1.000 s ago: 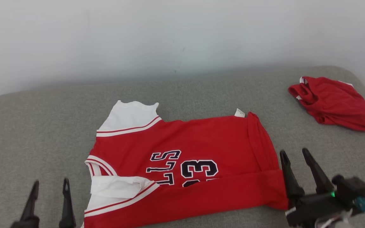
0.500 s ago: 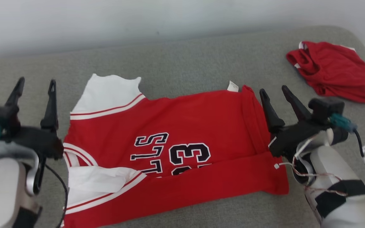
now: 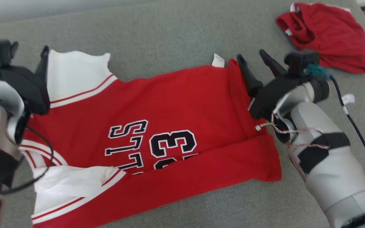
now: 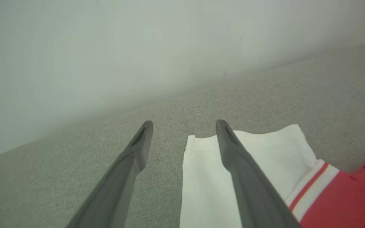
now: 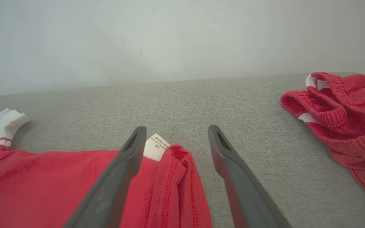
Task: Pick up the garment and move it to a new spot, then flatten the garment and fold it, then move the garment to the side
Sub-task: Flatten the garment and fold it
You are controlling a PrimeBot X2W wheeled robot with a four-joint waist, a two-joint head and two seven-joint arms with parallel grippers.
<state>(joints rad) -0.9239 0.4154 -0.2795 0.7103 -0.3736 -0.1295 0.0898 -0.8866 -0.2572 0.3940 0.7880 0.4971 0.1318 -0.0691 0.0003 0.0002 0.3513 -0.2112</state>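
We log the garment point(image 3: 169, 120), a red jersey with white sleeves, spread across the middle of the grey padded surface point(image 3: 169, 34) and reaching toward its near edge. The collar points to the left edge and the hem to the right. The near long side is folded up over the front, covering the lower part of the dark print point(image 3: 152, 145). A white label point(image 3: 218, 60) sticks out at the far hem corner.

Left gripper point(image 4: 184, 124): jaws wide, holding nothing. In the left wrist view one finger lies over the far white sleeve point(image 4: 265, 152) and the other over bare padding, with the sleeve's outer edge between them.

Right gripper point(image 3: 251, 54): jaws wide, holding nothing. In the right wrist view the far hem corner and the label sit between its fingers.

Neither gripper touches the fabric.

A second red garment point(image 3: 325, 34) lies crumpled at the far right corner, well apart from the jersey.
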